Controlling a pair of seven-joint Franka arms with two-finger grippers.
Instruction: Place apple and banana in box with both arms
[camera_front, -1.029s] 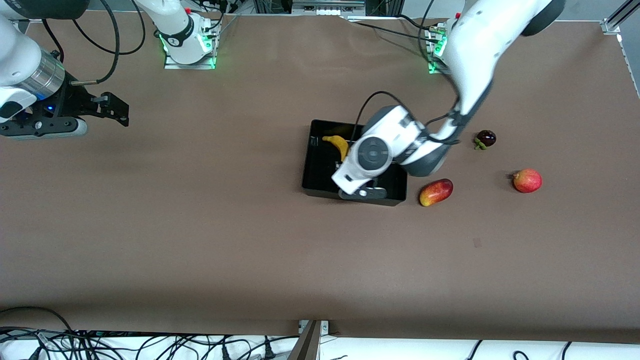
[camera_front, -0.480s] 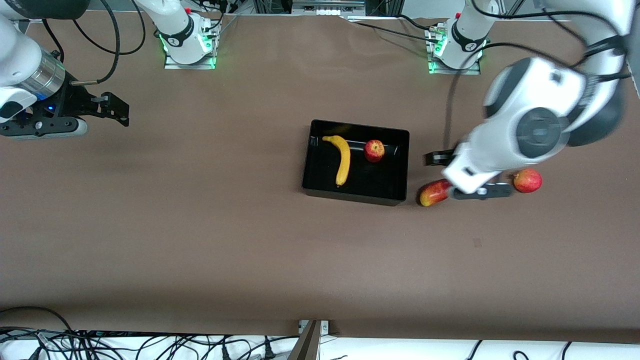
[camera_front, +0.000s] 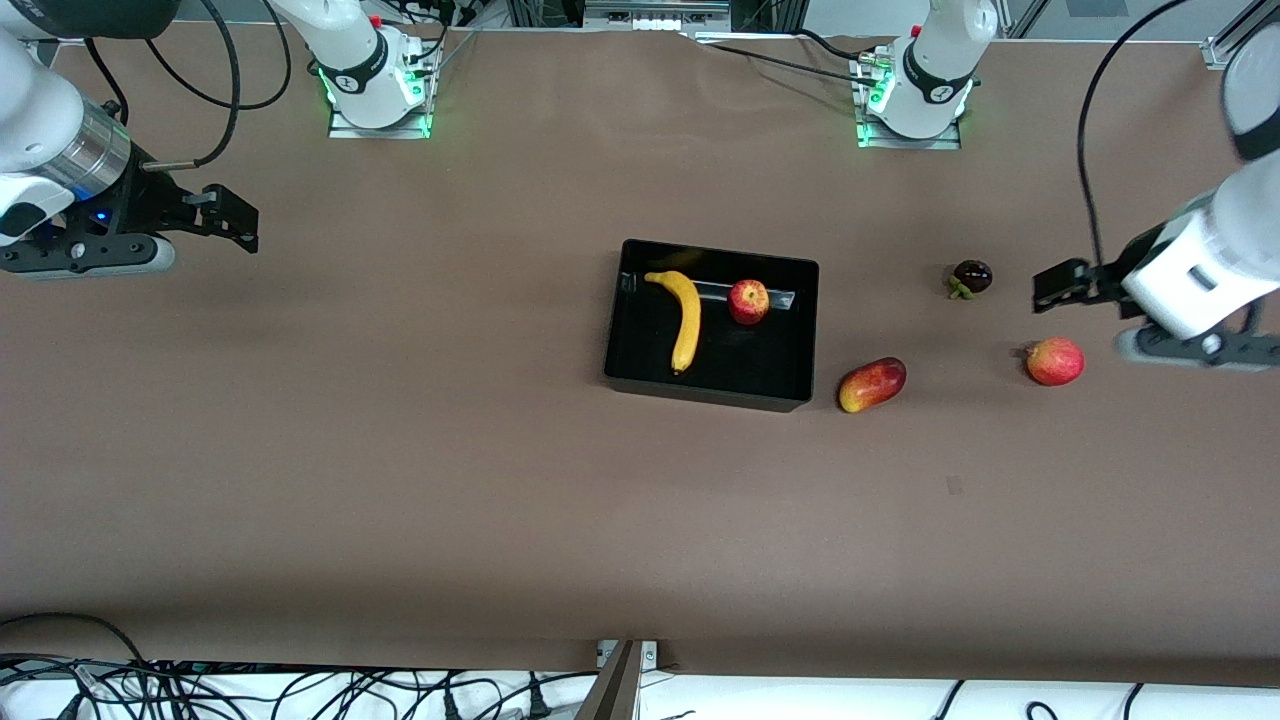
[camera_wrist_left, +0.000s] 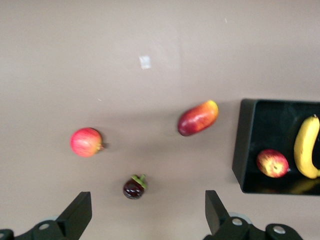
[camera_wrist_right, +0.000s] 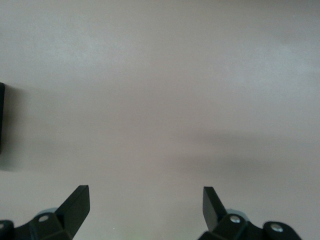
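Note:
The black box (camera_front: 612, 330) stands mid-table. The yellow banana (camera_front: 686, 318) and the red apple (camera_front: 749, 301) lie inside it, apart from each other. My left gripper (camera_front: 1050, 285) is open and empty, up over the table at the left arm's end, well away from the box. Its wrist view shows the gripper (camera_wrist_left: 147, 212) wide open, with the box (camera_wrist_left: 245, 150), apple (camera_wrist_left: 272, 163) and banana (camera_wrist_left: 307, 147) at the frame's edge. My right gripper (camera_front: 235, 215) waits open and empty over bare table at the right arm's end; it also shows in the right wrist view (camera_wrist_right: 145, 205).
A red-yellow mango-like fruit (camera_front: 872, 384) lies beside the box toward the left arm's end. A dark purple fruit with a green cap (camera_front: 971, 277) and a red-orange round fruit (camera_front: 1054, 361) lie under and near the left gripper. Cables run along the table's front edge.
The left arm has swung out of the box toward its own end of the table, uncovering the apple lying in the box. The right arm has not moved.

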